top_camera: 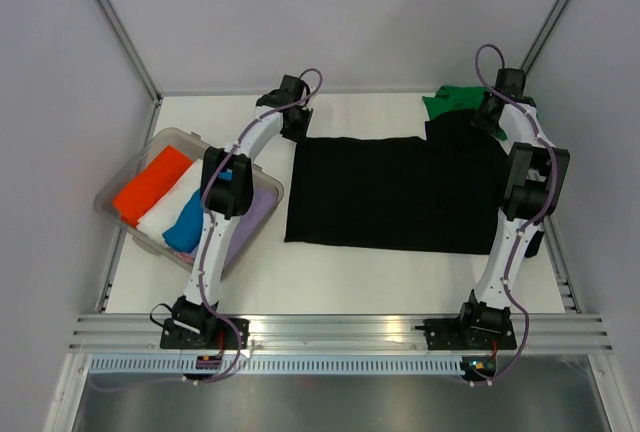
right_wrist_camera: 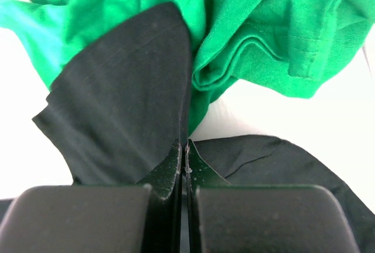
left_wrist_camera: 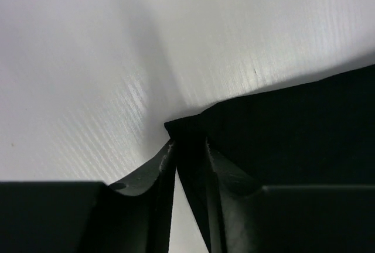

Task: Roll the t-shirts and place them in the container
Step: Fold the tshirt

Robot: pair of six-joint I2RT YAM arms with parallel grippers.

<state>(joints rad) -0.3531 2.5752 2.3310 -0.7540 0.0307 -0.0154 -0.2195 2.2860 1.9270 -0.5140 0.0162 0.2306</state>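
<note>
The black t-shirt [top_camera: 390, 192] is spread flat on the white bench [top_camera: 380, 272], and a claw is set at each of its two far corners

The left claw [left_wrist_camera: 188, 144] is lowered onto the far left corner of that shirt. Its jaws are seen narrowly apart, not pressed together, and the point of the black corner lies between the fingertips. A thin strip of bare bench is visible between the cloth and the finger on the claw's left. The rest of the black fabric runs off to the claw's right, while only bare bench is seen ahead of it and to its left

The right claw [right_wrist_camera: 186, 144] is closed, fingertips together, and a flap of the black t-shirt is pinched in it. The flap is raised and stands up just ahead of the claw and to its left. More black cloth lies flat below and to its right

The green t-shirt [right_wrist_camera: 263, 24] is bunched in a crumpled heap just beyond the right claw, behind the raised black flap and touching it

Well to the left of the left claw a clear bin [top_camera: 105, 202] is placed on the bench, with orange, white and blue folded cloths [top_camera: 170, 202] packed side by side in it
</note>
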